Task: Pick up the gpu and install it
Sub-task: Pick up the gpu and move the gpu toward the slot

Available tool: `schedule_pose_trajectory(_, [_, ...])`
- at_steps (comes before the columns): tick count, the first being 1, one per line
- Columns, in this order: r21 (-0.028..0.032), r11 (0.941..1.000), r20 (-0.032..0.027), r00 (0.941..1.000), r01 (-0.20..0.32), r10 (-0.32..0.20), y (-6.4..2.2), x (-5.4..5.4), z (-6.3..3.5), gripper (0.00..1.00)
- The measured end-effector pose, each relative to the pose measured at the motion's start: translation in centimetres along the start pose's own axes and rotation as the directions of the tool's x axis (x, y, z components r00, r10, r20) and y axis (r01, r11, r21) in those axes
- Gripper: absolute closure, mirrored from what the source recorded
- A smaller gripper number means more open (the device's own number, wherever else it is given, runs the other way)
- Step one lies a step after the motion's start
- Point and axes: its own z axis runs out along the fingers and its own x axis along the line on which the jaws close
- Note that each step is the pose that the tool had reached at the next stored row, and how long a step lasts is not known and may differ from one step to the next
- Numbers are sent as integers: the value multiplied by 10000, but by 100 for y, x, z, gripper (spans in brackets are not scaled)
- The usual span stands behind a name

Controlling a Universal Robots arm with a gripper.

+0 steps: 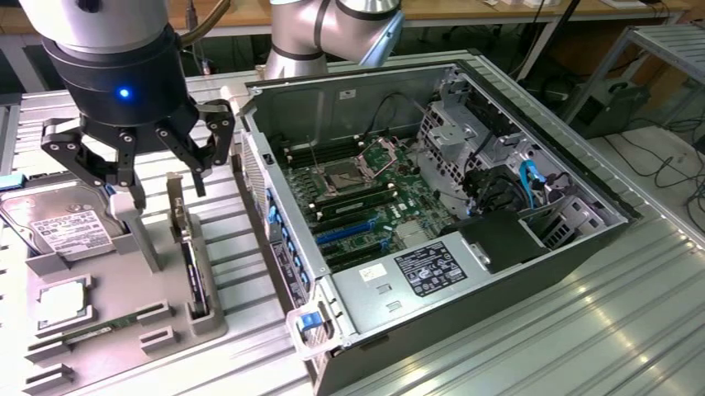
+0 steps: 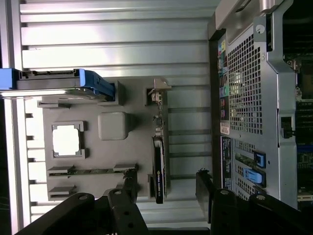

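The gpu (image 1: 190, 256) is a thin dark card standing on edge in a slot of the grey holder tray (image 1: 132, 289), its metal bracket end pointing up and away. My gripper (image 1: 165, 186) hangs open just above that bracket end and holds nothing. In the wrist view the gpu (image 2: 159, 166) shows edge-on, with the black fingers (image 2: 131, 188) spread either side of its near end and apart from it. The gripper (image 2: 167, 191) straddles the card's line without touching. The open computer case (image 1: 441, 190) lies to the exterior view's right of the tray, its motherboard (image 1: 364, 206) exposed.
On the tray also rest a silver hard drive (image 1: 61, 227), a square processor (image 1: 61, 301) and a slim memory stick (image 1: 94, 334). The case's perforated rear wall (image 2: 249, 88) stands close beside the tray. The ribbed metal table (image 1: 573, 330) runs on past the case.
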Motion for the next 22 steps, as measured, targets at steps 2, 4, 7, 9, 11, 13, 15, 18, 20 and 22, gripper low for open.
schedule_pose_trajectory(2, [0,10000,0,10000,1,-1,0,0,5,40])
schedule_pose_trajectory(4, [0,10000,0,10000,2,-2,-1,0,10,40])
schedule_pose_trajectory(7, [0,10000,-1,10000,4,-4,-1,0,18,40])
schedule_pose_trajectory(9, [0,10000,-1,10000,6,-6,-1,0,23,40])
schedule_pose_trajectory(11, [0,10000,0,10000,7,-7,-1,0,30,40])
schedule_pose_trajectory(13, [0,10000,0,10000,9,-9,-2,1,35,40])
schedule_pose_trajectory(15, [0,10000,0,10000,10,-10,-2,1,41,40])
schedule_pose_trajectory(18, [0,10000,-1,10000,12,-12,-2,1,48,40])
schedule_pose_trajectory(20, [0,10000,-1,10000,13,-13,-2,1,54,40])
schedule_pose_trajectory(22, [-1,10000,0,10000,16,-16,-3,1,62,40])
